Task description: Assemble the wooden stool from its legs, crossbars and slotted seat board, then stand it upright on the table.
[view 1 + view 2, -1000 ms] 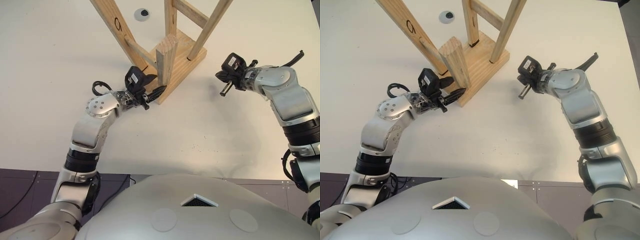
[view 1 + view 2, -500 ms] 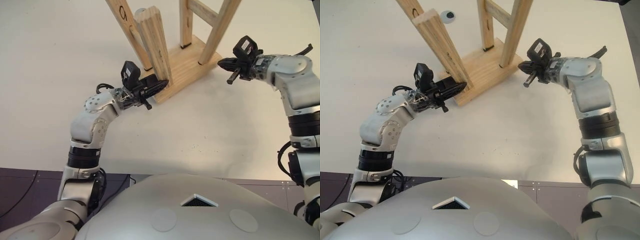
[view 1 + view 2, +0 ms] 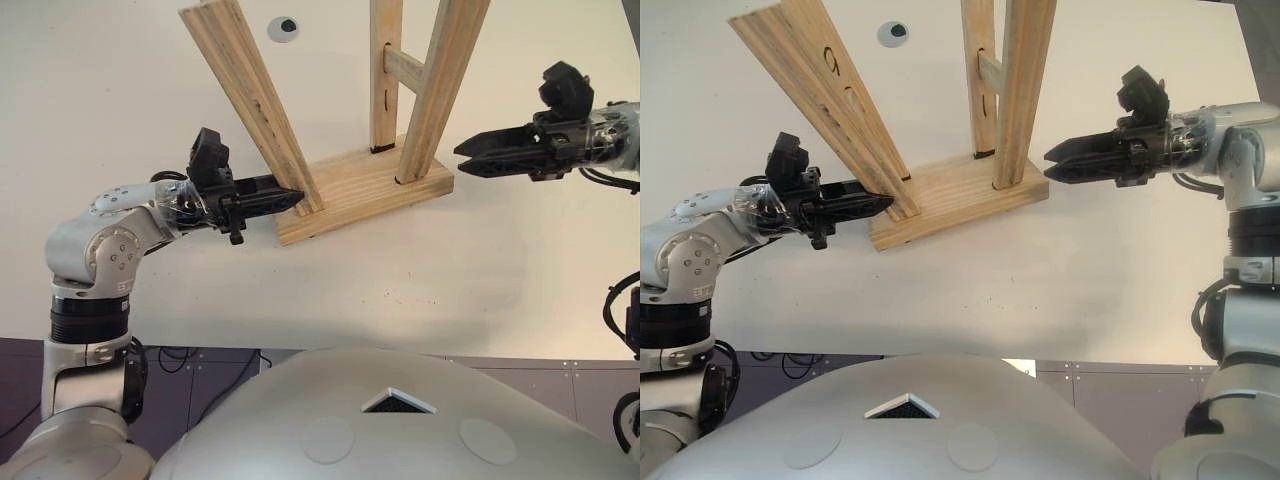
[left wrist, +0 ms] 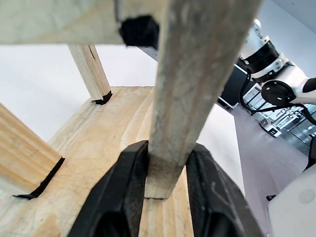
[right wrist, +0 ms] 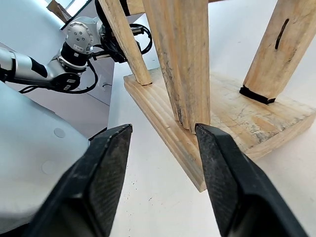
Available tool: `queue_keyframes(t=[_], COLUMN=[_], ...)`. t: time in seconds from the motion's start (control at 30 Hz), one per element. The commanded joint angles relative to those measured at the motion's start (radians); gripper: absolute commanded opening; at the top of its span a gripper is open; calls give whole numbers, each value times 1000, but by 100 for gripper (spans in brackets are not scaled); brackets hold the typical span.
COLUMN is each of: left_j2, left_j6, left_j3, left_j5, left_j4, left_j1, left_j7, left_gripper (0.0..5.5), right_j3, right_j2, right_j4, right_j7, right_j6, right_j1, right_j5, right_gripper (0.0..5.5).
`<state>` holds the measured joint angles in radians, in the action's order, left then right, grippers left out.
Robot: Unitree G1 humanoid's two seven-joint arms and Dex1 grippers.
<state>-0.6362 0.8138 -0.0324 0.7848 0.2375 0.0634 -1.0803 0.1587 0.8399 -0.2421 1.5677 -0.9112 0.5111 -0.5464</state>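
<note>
The wooden stool stands upside down, its seat board (image 3: 360, 190) flat on the white table and its legs pointing up. My left gripper (image 3: 285, 195) is shut on the base of the slanting near-left leg (image 3: 250, 90), right above the board; the left wrist view has that leg (image 4: 197, 74) clamped between the black fingers (image 4: 123, 187). A crossbar (image 3: 405, 68) joins the two right legs (image 3: 445, 80). My right gripper (image 3: 475, 158) hovers open just right of the board's right corner, touching nothing. Its fingers (image 5: 111, 173) frame the nearest leg (image 5: 182, 59) from a distance.
A small grey disc with a dark centre (image 3: 285, 28) lies on the table beyond the stool. Bare white table (image 3: 400, 290) stretches between the stool and the near edge. The right legs rise past the top of the head views.
The stool has turned so its seat board lies more squarely across my view, with the left gripper staying on the leg. The right gripper has risen and opened.
</note>
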Motion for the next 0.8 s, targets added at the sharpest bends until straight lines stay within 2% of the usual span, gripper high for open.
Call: queue_keyframes(t=[0.03,0.47,0.63,0.73,0.8], left_j2=[-25,-49,-56,-54,-26], left_j6=[6,4,64,177,287], left_j3=[18,63,54,1,-47], left_j5=[4,-10,22,104,164], left_j4=[-14,-58,-69,-90,-129], left_j1=[18,55,65,89,141], left_j7=[-40,-94,-97,-61,30], left_gripper=[102,102,102,102,102], right_j3=[14,73,132,169,177], right_j2=[-29,-147,-105,-101,-118], right_j4=[-4,-36,-4,9,21], right_j7=[-18,-88,-44,-29,-42], right_j6=[-63,-125,-195,-350,-464], right_j1=[-10,-5,-7,40,71], right_j5=[-26,-22,-30,-82,-126], right_gripper=[298,299,220,180,156])
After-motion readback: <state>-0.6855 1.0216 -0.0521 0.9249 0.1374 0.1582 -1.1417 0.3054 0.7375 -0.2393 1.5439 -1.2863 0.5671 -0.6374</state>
